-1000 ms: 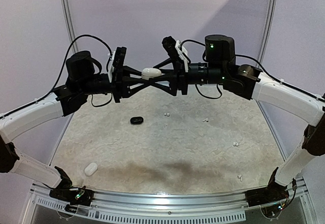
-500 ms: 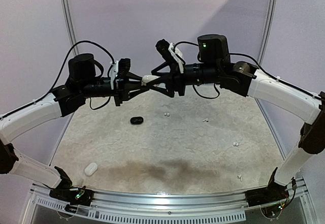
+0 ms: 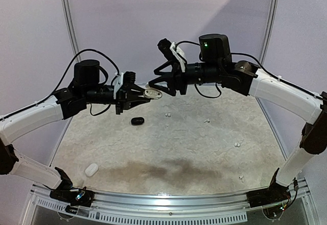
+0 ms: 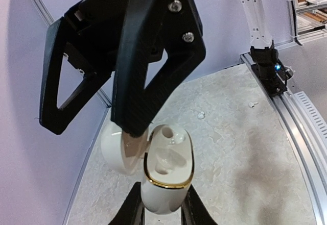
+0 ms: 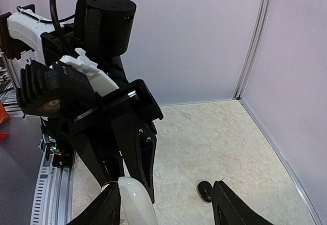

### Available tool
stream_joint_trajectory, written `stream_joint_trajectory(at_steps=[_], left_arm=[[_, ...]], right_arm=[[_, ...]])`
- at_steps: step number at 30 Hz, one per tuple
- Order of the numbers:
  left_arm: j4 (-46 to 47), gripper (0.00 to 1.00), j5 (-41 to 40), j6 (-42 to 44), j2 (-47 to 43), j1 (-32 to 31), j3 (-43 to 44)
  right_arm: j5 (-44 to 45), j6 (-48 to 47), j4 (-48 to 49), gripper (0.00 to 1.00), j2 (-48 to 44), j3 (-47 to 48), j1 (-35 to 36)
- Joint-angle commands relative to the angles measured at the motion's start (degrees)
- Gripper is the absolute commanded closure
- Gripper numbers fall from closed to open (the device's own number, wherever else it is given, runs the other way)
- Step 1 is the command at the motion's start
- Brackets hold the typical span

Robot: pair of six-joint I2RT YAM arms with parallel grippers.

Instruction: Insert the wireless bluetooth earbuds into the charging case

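Observation:
My left gripper (image 3: 145, 93) is shut on the lower body of a white charging case (image 4: 164, 176) with a gold rim, held in the air over the far side of the table. Its lid (image 4: 116, 151) stands swung open to the left, and both inner wells show bare. My right gripper (image 3: 156, 80) faces it from the right, open, with one finger (image 4: 140, 77) resting against the lid's inner face. In the right wrist view the lid (image 5: 134, 198) sits beside the left finger. Tiny white earbuds (image 3: 167, 115) lie loose on the table, more (image 3: 206, 121) to the right.
A black case (image 3: 137, 121) lies on the table under the grippers, also seen from the right wrist (image 5: 205, 190). A second white case (image 3: 91, 170) lies near the front left. More buds (image 3: 236, 145) rest right of centre. A metal rail (image 3: 163, 202) edges the front.
The white case was shut and held between both grippers. Now its lid is open, my left gripper has tilted and dropped lower with it, and my right gripper has shifted left.

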Motion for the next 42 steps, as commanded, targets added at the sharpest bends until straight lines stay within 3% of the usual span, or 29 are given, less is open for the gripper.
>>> stream_joint_trajectory(at_steps=[1, 6, 11, 22, 28, 32, 36, 42], left_arm=[[3.48, 1.0, 2.68, -5.94, -0.94, -0.88, -1.51], [8.44, 1.0, 6.77, -16.99, -0.42, -0.7, -3.88], [13.59, 1.0, 5.84, -27.0, 0.79, -0.31, -5.47], [16.48, 1.0, -1.08, -31.05, 4.29, 0.62, -6.17], [16.69, 1.0, -3.04, -29.87, 5.63, 0.79, -6.29], [17.61, 1.0, -6.05, -30.79, 5.78, 1.29, -7.06], [19.53, 1.0, -8.85, -31.48, 5.61, 1.76, -8.48], [21.04, 1.0, -9.4, -31.51, 5.42, 2.06, -9.81]], right_arm=[[1.13, 0.66, -1.94, 0.39, 1.75, 1.41, -0.84], [0.5, 4.85, -2.78, 0.4, 3.15, 3.41, -2.52], [0.24, 4.52, -8.39, 0.41, 6.23, 8.2, -2.74], [-4.01, 4.5, -7.85, 0.34, 8.9, 13.65, -3.28], [-3.5, 10.99, -5.21, 0.33, 10.61, 18.68, -5.52], [8.29, 19.8, -7.05, 0.33, 10.93, 19.81, -9.42], [33.24, 32.31, -21.43, 0.37, 12.22, 18.85, -14.02], [36.42, 42.45, -38.76, 0.38, 20.44, 17.46, -19.42]])
